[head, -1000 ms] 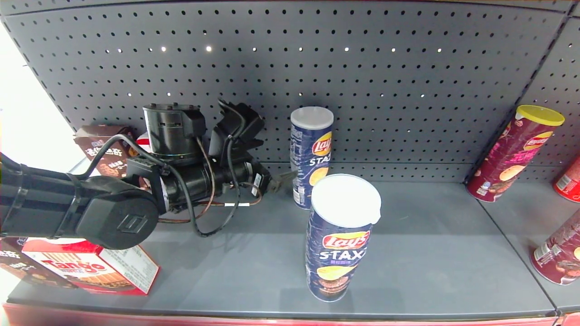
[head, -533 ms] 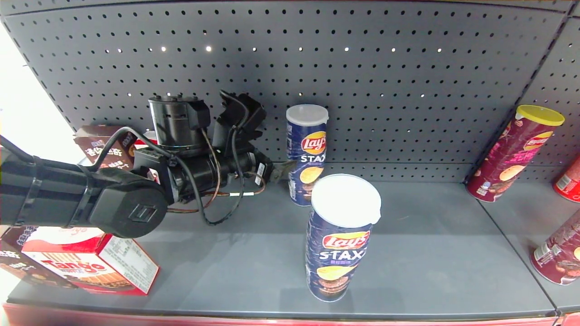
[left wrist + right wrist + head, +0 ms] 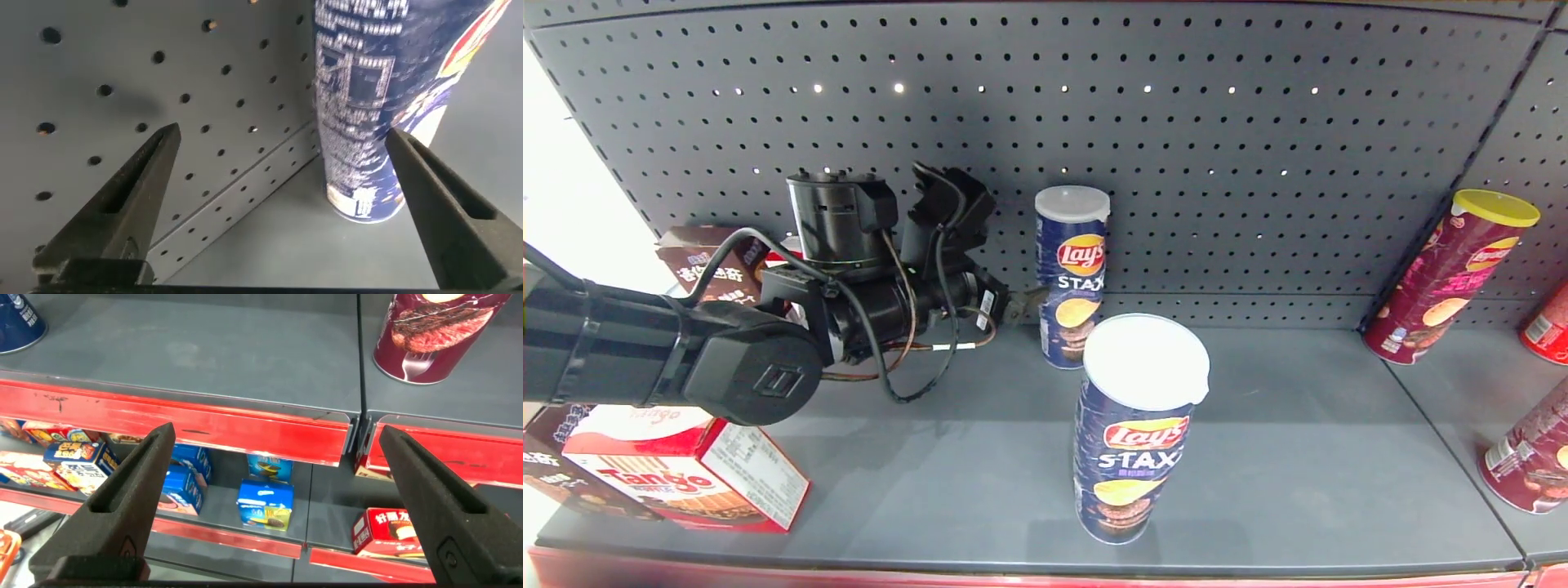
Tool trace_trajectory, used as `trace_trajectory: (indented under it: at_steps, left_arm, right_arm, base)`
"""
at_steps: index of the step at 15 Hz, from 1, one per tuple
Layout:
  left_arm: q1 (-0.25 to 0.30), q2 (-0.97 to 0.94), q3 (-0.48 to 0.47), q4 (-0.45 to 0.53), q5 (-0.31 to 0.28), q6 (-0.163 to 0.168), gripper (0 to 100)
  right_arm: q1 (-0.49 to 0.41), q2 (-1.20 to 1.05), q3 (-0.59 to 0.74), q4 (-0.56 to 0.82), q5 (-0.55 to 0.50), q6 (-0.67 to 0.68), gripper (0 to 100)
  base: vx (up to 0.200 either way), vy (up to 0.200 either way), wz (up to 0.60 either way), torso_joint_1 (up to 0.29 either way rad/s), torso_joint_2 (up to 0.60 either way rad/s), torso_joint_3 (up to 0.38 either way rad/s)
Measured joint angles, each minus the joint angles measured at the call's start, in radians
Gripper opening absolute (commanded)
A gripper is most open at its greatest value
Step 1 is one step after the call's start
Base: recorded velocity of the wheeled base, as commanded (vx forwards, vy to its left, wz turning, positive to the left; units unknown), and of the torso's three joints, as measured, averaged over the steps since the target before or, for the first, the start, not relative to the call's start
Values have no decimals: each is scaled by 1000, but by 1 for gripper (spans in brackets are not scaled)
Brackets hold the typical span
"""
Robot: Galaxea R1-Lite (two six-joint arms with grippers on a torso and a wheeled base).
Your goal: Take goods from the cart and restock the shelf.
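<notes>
Two blue chip cans with white lids stand on the grey shelf (image 3: pixel 1298 457). The rear can (image 3: pixel 1072 278) is against the pegboard, and the front can (image 3: pixel 1134 425) is near the shelf's edge. My left gripper (image 3: pixel 1023 302) is on the shelf just left of the rear can. In the left wrist view this gripper (image 3: pixel 283 135) is open, and the rear can (image 3: pixel 372 106) stands upright beside one finger (image 3: pixel 441 212). My right gripper (image 3: pixel 274 437) is open and holds nothing, in front of the shelf's red front strip (image 3: pixel 204 416).
A wafer box (image 3: pixel 686 482) and a brown box (image 3: pixel 711 265) lie at the shelf's left. A maroon can with a yellow lid (image 3: pixel 1454 278) leans at the right, next to a red can (image 3: pixel 1547 327) and a standing dark red can (image 3: pixel 1527 457). Lower shelves hold boxes (image 3: pixel 265 502).
The rear blue can has shifted a little left and back toward the pegboard, and its label has turned forward. My left gripper has moved left and slightly up with it.
</notes>
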Motion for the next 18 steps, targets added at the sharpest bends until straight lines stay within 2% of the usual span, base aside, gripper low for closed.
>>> trace_trajectory:
  at_steps: [6, 12, 15, 18]
  left_arm:
    - [13, -5, 19, -1, 33, 5, 100]
    - [11, -24, 60, -1, 156, 13, 100]
    - [3, -13, 53, -2, 191, 19, 100]
    - [-4, 3, 50, -15, 202, 100, 100]
  right_arm:
    - [0, 0, 0, 0, 0, 0, 100]
    - [0, 0, 0, 0, 0, 0, 100]
    - [0, 0, 0, 0, 0, 0, 100]
    - [0, 0, 0, 0, 0, 0, 100]
  base:
    - [0, 0, 0, 0, 0, 0]
    - [0, 0, 0, 0, 0, 0]
    - [0, 0, 0, 0, 0, 0]
    - [0, 0, 0, 0, 0, 0]
